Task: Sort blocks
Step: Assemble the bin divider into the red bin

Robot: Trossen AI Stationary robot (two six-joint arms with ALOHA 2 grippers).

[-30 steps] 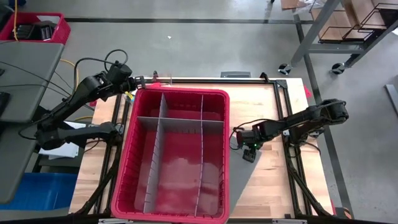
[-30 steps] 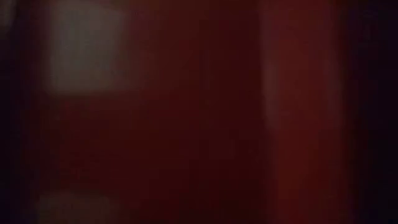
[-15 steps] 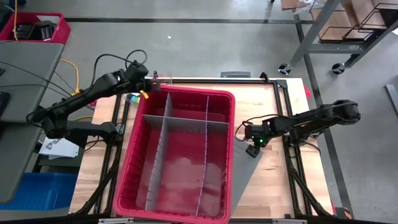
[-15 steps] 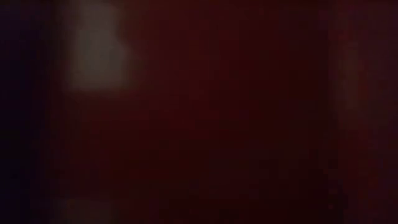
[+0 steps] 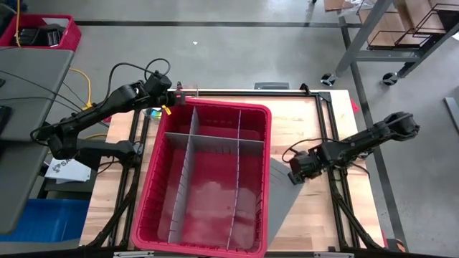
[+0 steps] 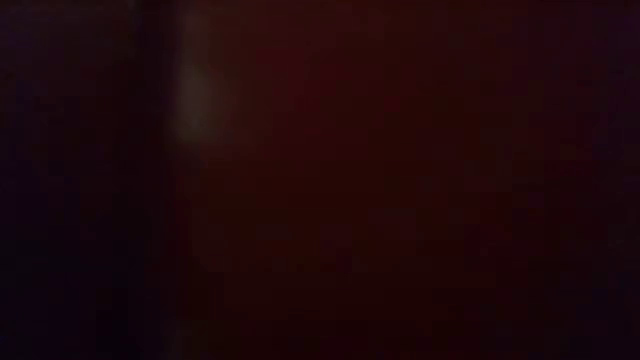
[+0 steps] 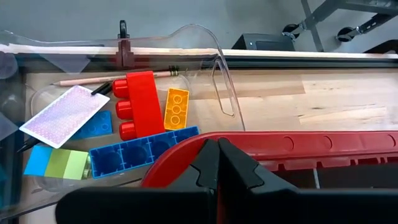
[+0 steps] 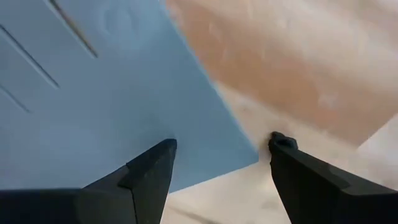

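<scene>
The blocks lie in a clear plastic tray (image 7: 205,50) past the red bin's far left corner: a red one (image 7: 140,102), an orange one (image 7: 176,109), a long blue one (image 7: 143,149) and pale blue and green ones (image 7: 56,163). My left gripper (image 7: 217,155) (image 5: 177,94) is shut at that corner of the red bin (image 5: 215,107). My right gripper (image 5: 296,174) (image 8: 217,155) stands open, pointing down over the corner of a flat grey sheet (image 8: 124,93) on the table to the bin's right, one finger on each side of that corner. My left gripper's shut fingers (image 7: 236,171) lie against the rim of the bin's far left corner (image 7: 180,155), slanting down from the table's left. Whether the rim is pinched between them cannot be told, since the fingers cover that spot. The bin stands on the table.
Grey slotted dividers (image 5: 188,186) split the bin into compartments. A patterned card (image 7: 65,115) and a pencil (image 7: 93,79) lie with the blocks. The low view is dark, blocked by the bin wall. Bare wood (image 5: 308,122) shows to the bin's right.
My left gripper moved toward the table's right edge, and the bin's far end swung right with it; then both kept still. My right gripper rolled about its own line and shifted a little toward the right and near edges over the grey sheet, staying open.
</scene>
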